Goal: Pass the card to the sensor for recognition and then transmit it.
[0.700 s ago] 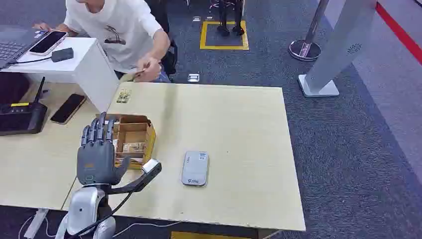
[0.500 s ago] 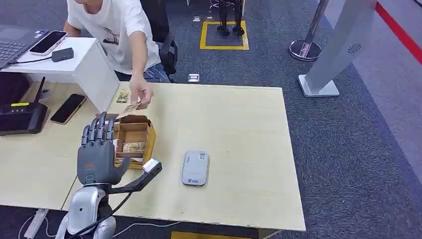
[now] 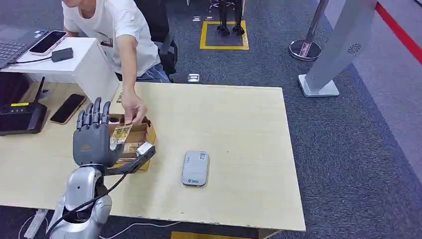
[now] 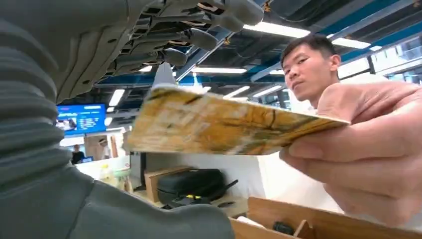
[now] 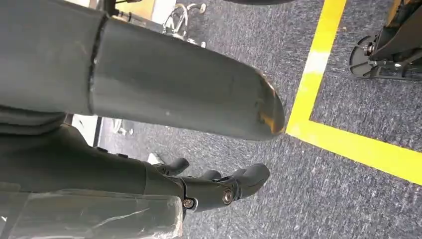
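My left hand [image 3: 92,135] is raised over the table's left part, open, with its fingers pointing up. A person's hand [image 3: 132,108] holds a yellowish patterned card [image 3: 121,133] against the palm side of my hand. In the left wrist view the card [image 4: 219,122] lies between my fingers [image 4: 189,35] and thumb [image 4: 149,219], and the person's hand [image 4: 368,149] still pinches its far end. The grey flat sensor [image 3: 195,168] lies on the table to the right. My right hand [image 5: 224,186] hangs over the carpet, holding nothing.
An open cardboard box [image 3: 142,130] with more cards stands just behind my left hand. A black router [image 3: 20,118] and a phone [image 3: 68,108] lie at the left. A white stand [image 3: 94,69] rises at the back left. The pale wooden table [image 3: 239,129] has free room at the right.
The person's hand came from the table's far edge down to my left hand, bringing a card to its palm. My left hand rose slightly and shifted a little away from the box.
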Available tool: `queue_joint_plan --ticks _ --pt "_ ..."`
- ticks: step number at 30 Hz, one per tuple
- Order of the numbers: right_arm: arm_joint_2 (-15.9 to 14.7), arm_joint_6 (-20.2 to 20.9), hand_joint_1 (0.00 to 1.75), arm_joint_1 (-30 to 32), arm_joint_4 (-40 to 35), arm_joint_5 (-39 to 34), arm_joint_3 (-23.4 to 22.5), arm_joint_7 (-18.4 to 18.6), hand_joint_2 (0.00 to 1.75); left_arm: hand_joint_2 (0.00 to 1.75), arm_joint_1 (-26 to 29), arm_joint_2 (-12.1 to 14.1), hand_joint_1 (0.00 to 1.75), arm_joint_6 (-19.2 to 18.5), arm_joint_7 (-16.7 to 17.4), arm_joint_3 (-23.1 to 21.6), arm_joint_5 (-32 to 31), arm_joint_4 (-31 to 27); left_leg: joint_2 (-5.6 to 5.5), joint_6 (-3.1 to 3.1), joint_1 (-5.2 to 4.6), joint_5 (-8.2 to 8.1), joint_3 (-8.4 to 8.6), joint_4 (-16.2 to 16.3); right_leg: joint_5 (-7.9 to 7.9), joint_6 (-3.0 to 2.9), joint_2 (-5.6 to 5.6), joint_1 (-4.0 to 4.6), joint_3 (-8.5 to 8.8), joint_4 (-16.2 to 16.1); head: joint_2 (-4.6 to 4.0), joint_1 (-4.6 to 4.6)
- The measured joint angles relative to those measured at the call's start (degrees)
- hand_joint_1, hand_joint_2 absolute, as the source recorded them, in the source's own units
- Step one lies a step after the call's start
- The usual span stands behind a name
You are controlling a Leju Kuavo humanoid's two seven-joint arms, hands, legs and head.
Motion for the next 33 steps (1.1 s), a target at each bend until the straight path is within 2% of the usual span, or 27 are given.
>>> queue_joint_plan --ticks 18,24,30,33 --pt "0.00 0.33 0.00 -0.03 0.07 0.26 0.48 0.00 0.00 1.75 -1.28 0.00 0.00 -0.35 0.20 0.02 0.00 2.32 0.00 0.00 0.00 0.00 0.01 0.00 0.00 0.00 0.01 0.00 -0.01 0.00 0.00 0.00" --pt "0.00 0.31 0.00 0.00 0.07 -0.15 0.48 -0.17 0.00 1.75 -0.16 0.42 0.00 -1.27 2.01 -0.59 0.00 1.75 0.01 0.00 0.00 -0.01 0.00 0.00 0.00 0.00 0.02 0.00 -0.01 0.00 0.00 0.00" --pt "0.00 0.24 0.00 -0.01 0.07 -1.05 0.31 0.00 0.00 1.75 2.92 1.88 0.00 -2.58 5.20 -5.56 0.00 -1.73 0.00 0.00 0.00 -0.02 -0.01 0.00 -0.02 0.00 0.00 0.00 -0.02 -0.01 0.00 0.00" --pt "0.00 0.28 0.00 -0.01 0.07 -1.05 0.09 0.00 0.00 1.75 3.91 2.14 0.00 -2.54 5.66 -7.85 0.00 -2.95 0.00 0.00 0.00 -0.02 -0.01 0.00 -0.02 0.00 0.00 0.00 -0.01 -0.01 0.00 0.00"
